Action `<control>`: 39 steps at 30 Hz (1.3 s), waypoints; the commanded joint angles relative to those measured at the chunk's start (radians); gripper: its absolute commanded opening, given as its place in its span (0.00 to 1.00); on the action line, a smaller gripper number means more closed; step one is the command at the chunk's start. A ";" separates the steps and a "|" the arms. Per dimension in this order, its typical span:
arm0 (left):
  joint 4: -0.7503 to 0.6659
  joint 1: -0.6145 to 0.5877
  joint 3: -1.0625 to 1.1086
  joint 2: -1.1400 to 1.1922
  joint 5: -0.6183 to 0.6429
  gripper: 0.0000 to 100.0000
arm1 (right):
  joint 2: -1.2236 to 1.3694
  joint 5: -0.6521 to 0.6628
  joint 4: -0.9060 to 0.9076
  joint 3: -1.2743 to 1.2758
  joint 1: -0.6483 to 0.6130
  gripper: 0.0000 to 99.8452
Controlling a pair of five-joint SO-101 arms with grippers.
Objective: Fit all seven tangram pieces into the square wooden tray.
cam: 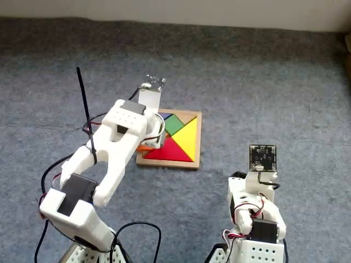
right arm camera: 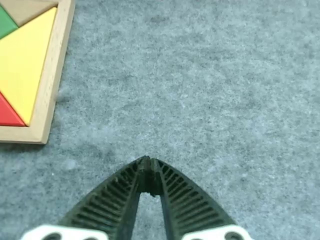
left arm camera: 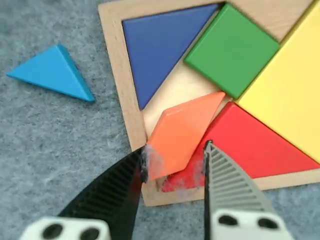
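From above, the left arm point(cam: 118, 142) covers the left side of the wooden tray point(cam: 198, 139). Left wrist view: the left gripper point(left arm camera: 175, 152) pinches the orange parallelogram point(left arm camera: 185, 125) between both fingers, tilted over the tray's near-left corner. Right wrist view: the right gripper point(right arm camera: 149, 162), closed and empty, sits right of the tray.

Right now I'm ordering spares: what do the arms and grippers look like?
The left arm and right arm are white shells with black motors and cables. The left gripper has one black, one grey ribbed finger; the right gripper, two black.
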 commanded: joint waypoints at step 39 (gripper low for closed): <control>0.172 -0.038 -0.229 -0.031 0.021 0.12 | -0.008 -0.005 0.001 0.105 0.013 0.01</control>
